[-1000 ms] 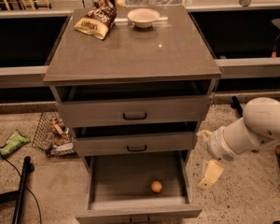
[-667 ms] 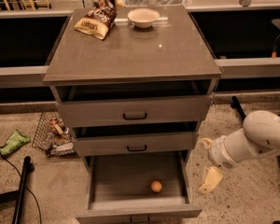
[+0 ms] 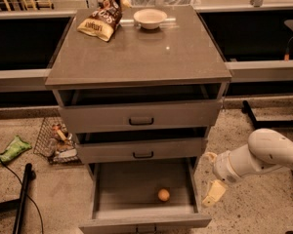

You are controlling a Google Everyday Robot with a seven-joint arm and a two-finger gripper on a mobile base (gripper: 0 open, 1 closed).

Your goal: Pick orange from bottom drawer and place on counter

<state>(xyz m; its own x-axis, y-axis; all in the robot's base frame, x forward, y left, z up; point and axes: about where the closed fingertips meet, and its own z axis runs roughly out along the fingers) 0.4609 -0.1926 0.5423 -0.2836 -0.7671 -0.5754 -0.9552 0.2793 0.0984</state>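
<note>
Orange (image 3: 163,195) lies by itself on the floor of the pulled-out bottom drawer (image 3: 144,222), toward the front and a little right of middle. Your pincer (image 3: 212,175) hangs just outside the drawer's right side, near the orange but not touching it, with its two pale fingers spread wide and holding nothing. On the counter surface (image 3: 136,57) above, a brown snack bag (image 3: 101,21), its print too small to read, lies beside a pale bowl (image 3: 150,18).
</note>
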